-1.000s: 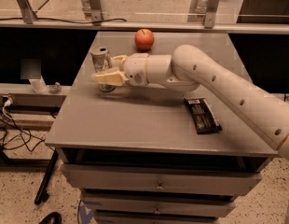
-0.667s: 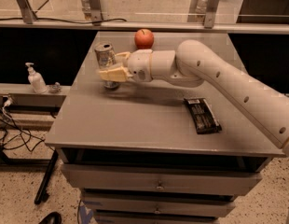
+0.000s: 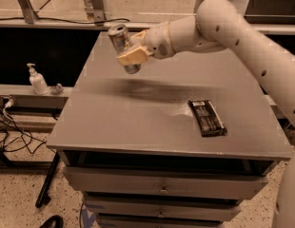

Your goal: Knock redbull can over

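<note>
The redbull can [image 3: 119,36], slim and silver with a pull-tab top, is tilted with its top leaning to the left. It is off the grey table top [image 3: 138,113], near the far left part, with a shadow under it. My gripper [image 3: 129,57] has its cream fingers [image 3: 136,56] closed around the can's lower half. The white arm reaches in from the right.
A flat dark snack-bar wrapper [image 3: 207,118] lies on the right part of the table. A soap pump bottle [image 3: 37,80] stands on a low shelf to the left. Cables lie on the floor at the left. Drawers sit under the table's front edge.
The can stood upright on the table with my gripper around it; now it is raised and tipped to the left. The apple no longer shows.
</note>
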`<state>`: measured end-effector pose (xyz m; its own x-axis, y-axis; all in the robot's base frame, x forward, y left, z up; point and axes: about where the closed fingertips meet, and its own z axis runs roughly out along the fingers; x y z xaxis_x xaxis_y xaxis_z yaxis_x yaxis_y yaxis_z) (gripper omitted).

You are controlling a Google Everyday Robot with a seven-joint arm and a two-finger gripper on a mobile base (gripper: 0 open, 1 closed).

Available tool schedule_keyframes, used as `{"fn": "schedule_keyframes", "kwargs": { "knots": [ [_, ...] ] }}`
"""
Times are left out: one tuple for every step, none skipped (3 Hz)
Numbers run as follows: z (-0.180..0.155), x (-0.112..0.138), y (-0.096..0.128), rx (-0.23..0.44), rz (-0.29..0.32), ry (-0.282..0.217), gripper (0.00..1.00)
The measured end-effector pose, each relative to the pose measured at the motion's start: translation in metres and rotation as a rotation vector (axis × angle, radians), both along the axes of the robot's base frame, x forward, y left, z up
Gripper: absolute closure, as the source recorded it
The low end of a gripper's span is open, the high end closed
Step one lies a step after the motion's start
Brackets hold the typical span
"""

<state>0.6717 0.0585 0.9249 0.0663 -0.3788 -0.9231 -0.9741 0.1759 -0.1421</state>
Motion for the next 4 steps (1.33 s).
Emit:
{"fn": "schedule_keyframes", "kwargs": {
  "knots": [
    [0.005, 0.009, -0.026, -0.199, 0.014, -0.009, 1.00],
    [-0.012, 0.001, -0.050, -0.429, 0.065, 0.012, 1.00],
    [-0.037, -0.026, -0.076, -0.651, 0.148, 0.073, 1.00],
    [-0.054, -0.049, -0.097, -0.801, 0.198, 0.121, 1.00]
  ]
}}
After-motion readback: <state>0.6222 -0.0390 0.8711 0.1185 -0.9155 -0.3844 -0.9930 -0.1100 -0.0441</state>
